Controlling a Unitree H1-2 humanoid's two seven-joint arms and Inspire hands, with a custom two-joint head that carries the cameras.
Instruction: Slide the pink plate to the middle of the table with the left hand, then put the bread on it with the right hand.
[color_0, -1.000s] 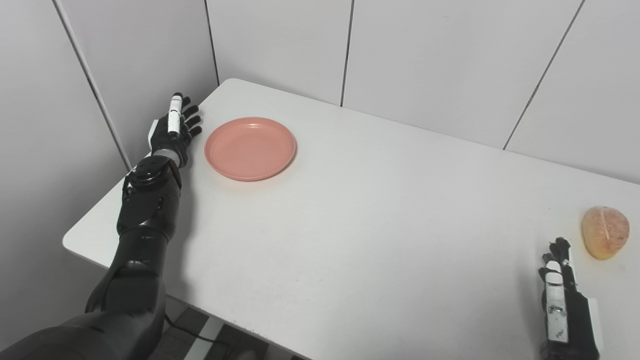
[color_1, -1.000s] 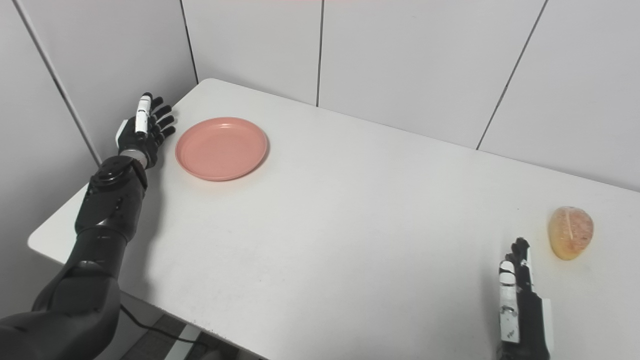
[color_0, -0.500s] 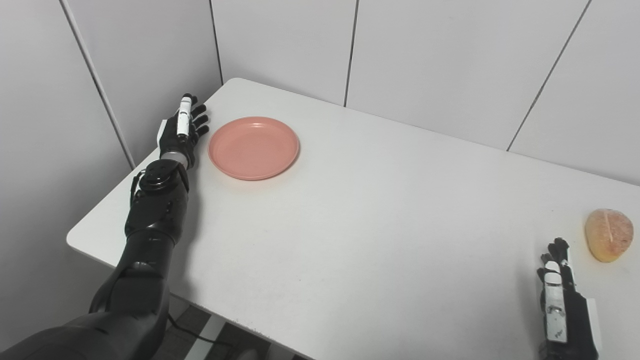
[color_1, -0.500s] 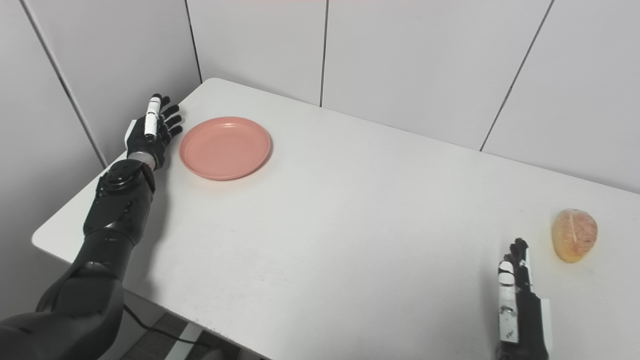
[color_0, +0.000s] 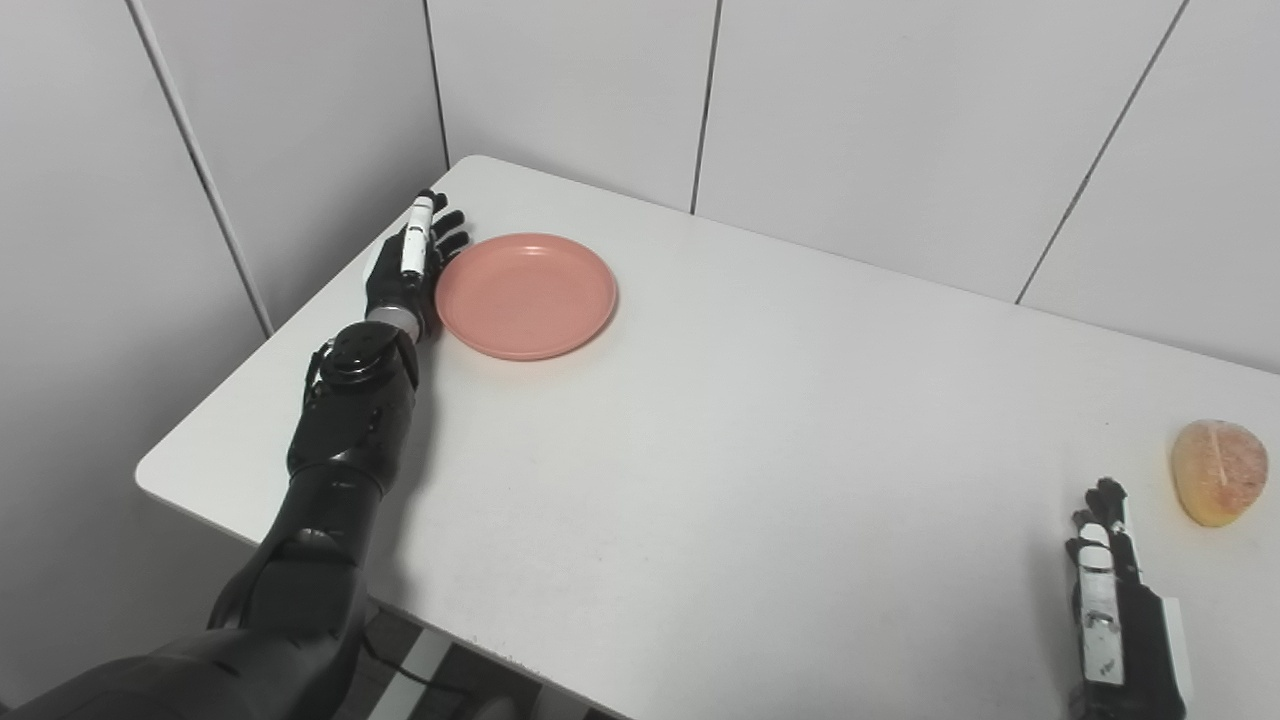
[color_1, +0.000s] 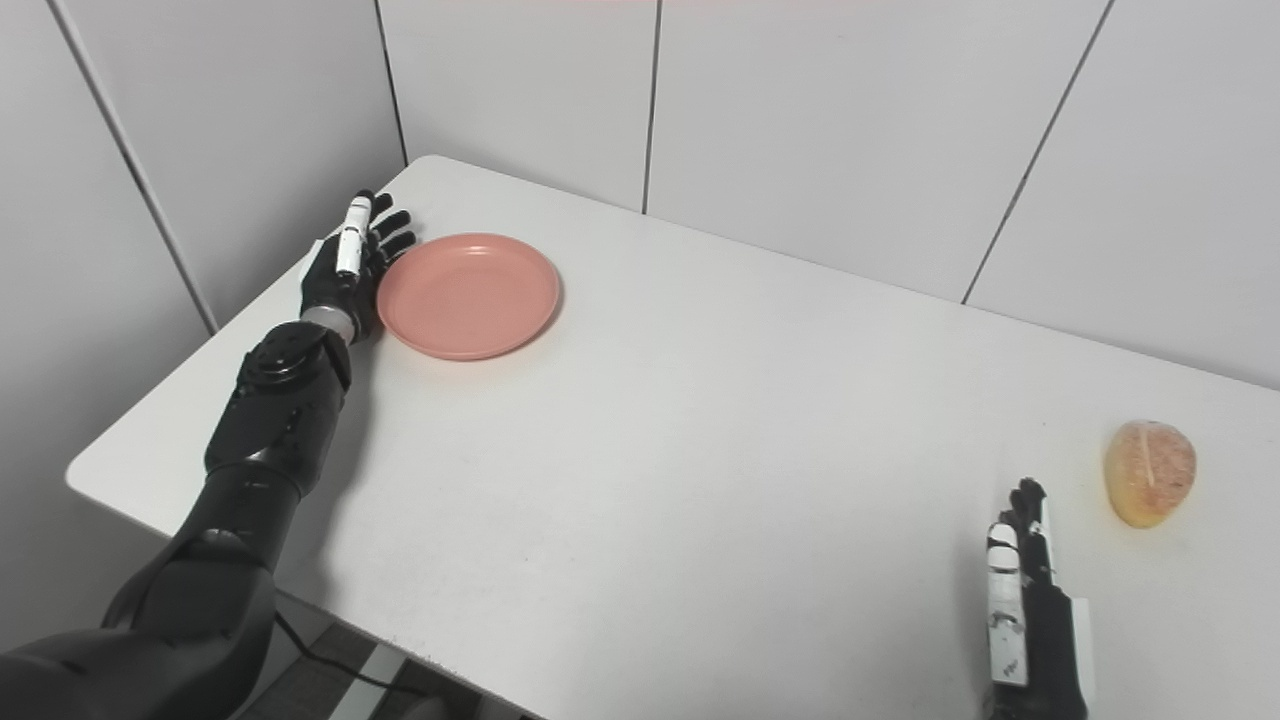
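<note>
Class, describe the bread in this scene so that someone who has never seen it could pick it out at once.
Start at the white table and follow it to its right end. Just beyond the right hand, which rests open near the front edge, lies the bread. It is a small rounded golden-brown lump with a pale line down its middle, unlike the flat pink plate at the far left.

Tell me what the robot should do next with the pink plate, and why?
Probably push sideways: the left hand is open, right at the left rim of the pink plate, which sits near the table's far left corner, not the middle. Sliding it toward the centre seems the next small move. The bread lies far right, beside the waiting right hand.
</note>
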